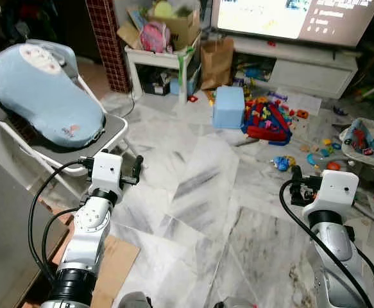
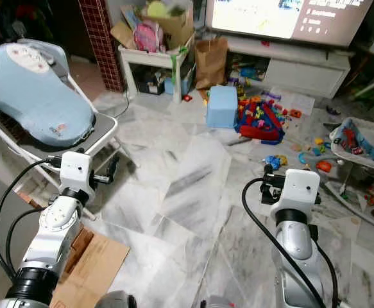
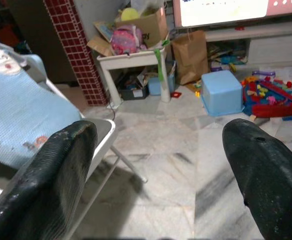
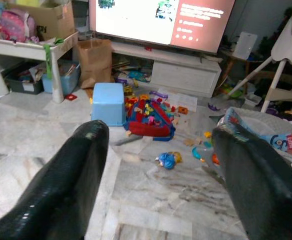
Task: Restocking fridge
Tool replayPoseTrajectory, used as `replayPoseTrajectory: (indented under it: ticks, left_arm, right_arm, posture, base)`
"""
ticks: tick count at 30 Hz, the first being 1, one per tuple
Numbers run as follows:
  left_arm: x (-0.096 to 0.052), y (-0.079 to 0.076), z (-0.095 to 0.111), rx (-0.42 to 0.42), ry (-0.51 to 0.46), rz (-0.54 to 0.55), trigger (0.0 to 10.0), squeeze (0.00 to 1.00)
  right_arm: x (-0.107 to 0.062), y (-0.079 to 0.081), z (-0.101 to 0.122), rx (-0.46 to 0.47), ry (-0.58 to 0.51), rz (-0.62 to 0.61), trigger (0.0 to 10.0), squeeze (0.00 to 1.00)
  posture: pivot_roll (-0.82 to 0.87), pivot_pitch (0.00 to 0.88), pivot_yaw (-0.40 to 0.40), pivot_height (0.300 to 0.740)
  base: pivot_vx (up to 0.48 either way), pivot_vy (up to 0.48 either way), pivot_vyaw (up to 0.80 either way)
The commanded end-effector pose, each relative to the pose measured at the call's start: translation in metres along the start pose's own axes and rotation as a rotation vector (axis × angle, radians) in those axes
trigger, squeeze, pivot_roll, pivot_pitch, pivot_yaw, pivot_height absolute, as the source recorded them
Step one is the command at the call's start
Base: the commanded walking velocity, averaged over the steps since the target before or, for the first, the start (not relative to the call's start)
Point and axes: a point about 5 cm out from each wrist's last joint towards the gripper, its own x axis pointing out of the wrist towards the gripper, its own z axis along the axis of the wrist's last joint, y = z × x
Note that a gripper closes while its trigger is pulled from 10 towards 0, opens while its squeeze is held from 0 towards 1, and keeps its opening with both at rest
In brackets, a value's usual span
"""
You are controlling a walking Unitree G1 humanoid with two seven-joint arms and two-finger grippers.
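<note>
Marble floor (image 1: pixel 199 192) is stretching out ahead, and no fridge or groceries are turning up anywhere in this living room, so where the task's things are cannot be told, nor how they will handle or where to grip them. Both arms are reaching forward: the left gripper (image 3: pixel 156 165) is hanging wide open and empty beside the folding chair (image 1: pixel 106 131), the right gripper (image 4: pixel 158 175) is likewise gaping with nothing in it. Counting now: one pale blue cushion (image 1: pixel 42 93) is lying on that chair, one blue tub (image 1: pixel 229 107) is sitting by the toy pile (image 1: pixel 267 122), one television (image 1: pixel 289 16) is glowing, and one flat cardboard sheet (image 1: pixel 113 263) is lying at the floor's near left edge.
</note>
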Motion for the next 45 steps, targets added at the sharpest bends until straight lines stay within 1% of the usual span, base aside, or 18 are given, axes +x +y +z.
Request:
replayPoseTrajectory:
  ticks: [1,6,12,18,25,28,32,34,37,40,45]
  left_arm:
    - [0.0,0.001,-0.002,0.003,0.015,-0.011,10.0,0.0]
    - [0.001,0.001,-0.002,0.001,0.02,-0.014,10.0,0.0]
    - [0.004,-0.001,-0.001,0.002,0.015,-0.024,10.0,0.0]
    - [0.005,-0.004,-0.001,0.002,0.014,-0.039,10.0,0.0]
    - [0.004,-0.006,-0.003,0.004,0.016,-0.05,10.0,0.0]
    - [0.004,-0.006,-0.003,0.005,0.016,-0.052,10.0,0.0]
    - [0.005,-0.007,-0.002,0.002,0.008,-0.062,10.0,0.0]
    - [0.005,-0.008,0.0,-0.024,-0.008,-0.087,10.0,0.0]
    - [0.005,-0.011,0.001,-0.066,-0.008,-0.139,10.0,0.0]
    - [0.005,-0.013,0.001,-0.076,-0.015,-0.16,10.0,0.0]
    - [0.006,-0.016,0.004,-0.086,-0.031,-0.193,10.0,0.0]
  right_arm:
    - [0.001,0.002,0.001,0.011,0.004,0.012,10.0,0.0]
    - [0.0,0.004,-0.002,0.031,0.027,0.018,10.0,0.0]
    - [0.0,0.002,-0.002,0.016,0.025,0.023,10.0,0.0]
    - [-0.001,0.003,-0.001,0.01,0.025,0.029,10.0,0.0]
    - [-0.001,0.004,-0.001,0.014,0.025,0.032,10.0,0.0]
    - [-0.002,0.004,-0.001,0.014,0.027,0.034,10.0,0.0]
    - [-0.003,0.005,-0.002,0.011,0.034,0.038,10.0,0.0]
    - [-0.004,0.006,-0.002,0.009,0.032,0.038,10.0,0.0]
    - [-0.004,0.006,-0.001,0.008,0.026,0.03,10.0,0.0]
    - [-0.005,0.006,-0.002,0.0,0.024,0.019,10.0,0.0]
    - [-0.005,0.006,-0.004,-0.002,0.026,0.016,10.0,0.0]
  posture:
    - [0.0,0.0,0.031,0.74]
    - [-0.01,0.0,0.031,0.74]
    - [-0.01,0.0,0.029,0.74]
    - [-0.01,0.0,0.027,0.74]
    - [-0.01,0.0,0.025,0.74]
    - [-0.02,0.0,0.025,0.74]
    - [-0.02,0.0,0.025,0.74]
    - [-0.02,0.0,0.026,0.74]
    - [-0.02,0.0,0.029,0.74]
    - [-0.03,0.0,0.031,0.74]
    - [-0.03,0.0,0.033,0.74]
  base:
    - [-0.24,0.0,0.0]
    - [-0.316,0.0,0.0]
    - [-0.277,0.0,0.0]
    - [-0.264,0.0,0.0]
    - [0.0,0.0,0.0]
    - [-0.311,0.0,0.0]
    - [0.0,0.0,-0.8]
    - [0.0,0.0,-0.8]
    - [0.0,0.0,-0.8]
    - [0.0,0.0,-0.8]
    - [0.292,0.0,-0.8]
